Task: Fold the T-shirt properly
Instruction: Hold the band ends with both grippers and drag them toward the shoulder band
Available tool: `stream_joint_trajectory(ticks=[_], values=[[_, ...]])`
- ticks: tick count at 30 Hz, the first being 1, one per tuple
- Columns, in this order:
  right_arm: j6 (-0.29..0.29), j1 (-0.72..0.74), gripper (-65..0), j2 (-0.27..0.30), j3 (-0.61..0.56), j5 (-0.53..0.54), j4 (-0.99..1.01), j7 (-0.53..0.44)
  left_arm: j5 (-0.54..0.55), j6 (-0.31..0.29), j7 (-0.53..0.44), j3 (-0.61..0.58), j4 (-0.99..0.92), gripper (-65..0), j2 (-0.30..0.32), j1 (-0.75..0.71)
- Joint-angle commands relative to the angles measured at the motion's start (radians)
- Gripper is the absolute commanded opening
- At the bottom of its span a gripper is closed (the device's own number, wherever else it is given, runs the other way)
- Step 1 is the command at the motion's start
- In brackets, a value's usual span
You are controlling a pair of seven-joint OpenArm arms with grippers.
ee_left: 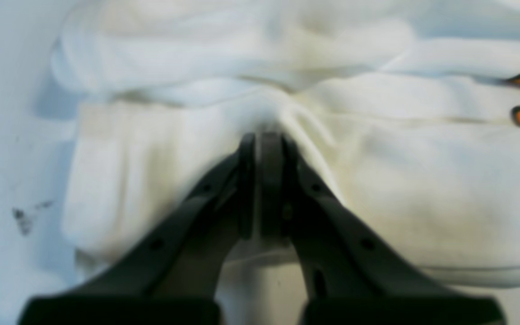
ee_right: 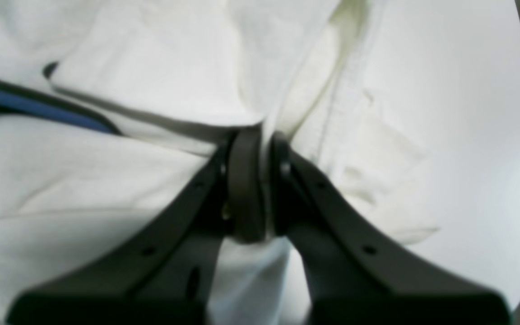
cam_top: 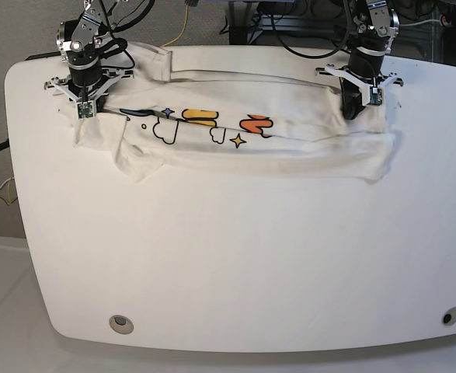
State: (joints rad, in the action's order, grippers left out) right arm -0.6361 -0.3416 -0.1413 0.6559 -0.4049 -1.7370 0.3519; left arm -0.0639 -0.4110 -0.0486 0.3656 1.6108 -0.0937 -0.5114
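The T-shirt [cam_top: 243,136] lies bunched in a long band across the far side of the tabletop [cam_top: 235,256]. Each end effector — left [ee_left: 264,135], right [ee_right: 260,135] — is pinching cloth at one end of the shirt. This looks like mid-fold; next, both should carry their ends together, evenly.
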Motion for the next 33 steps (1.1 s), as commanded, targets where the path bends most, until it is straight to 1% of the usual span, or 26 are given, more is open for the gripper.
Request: stream_joint_trajectory(ticks=[1, 6, 12, 16, 20, 22, 26, 33], values=[[-0.062, -0.007, -64.4, -0.013, -0.020, -0.019, 0.022, 0.083, 0.008, -0.001, -0.024, 0.002, 0.016, -62.9, 0.002, -0.006], [-0.062, 0.016, -64.2, -0.013, -0.045, -0.019, 0.022, 0.083, 0.008, -0.001, -0.024, 0.002, 0.016, -62.9, 0.005, -0.006], [-0.062, 0.049, -64.1, -0.010, -0.051, -0.021, 0.024, 0.083, 0.009, -0.001, -0.023, 0.002, 0.016, -62.9, 0.039, -0.005], [-0.062, 0.088, -64.1, -0.008, -0.051, -0.085, 0.050, 0.083, 0.014, -0.001, -0.023, 0.010, 0.016, -62.9, 0.059, -0.003], [-0.062, 0.143, -64.1, -0.008, -0.043, -0.157, 0.093, 0.083, 0.014, -0.001, -0.023, 0.037, 0.016, -62.9, 0.065, 0.009], [-0.062, 0.161, -64.1, -0.008, -0.043, -0.176, 0.110, 0.083, 0.012, -0.002, -0.021, 0.056, 0.016, -62.9, 0.065, 0.029], [-0.062, 0.184, -64.1, -0.008, -0.040, -0.180, 0.122, 0.083, 0.009, -0.004, -0.021, 0.089, 0.010, -62.9, 0.067, 0.050], [-0.062, 0.221, -64.1, -0.008, -0.040, -0.188, 0.122, 0.083, 0.008, -0.062, -0.007, 0.102, 0.009, -62.9, 0.081, 0.095]])
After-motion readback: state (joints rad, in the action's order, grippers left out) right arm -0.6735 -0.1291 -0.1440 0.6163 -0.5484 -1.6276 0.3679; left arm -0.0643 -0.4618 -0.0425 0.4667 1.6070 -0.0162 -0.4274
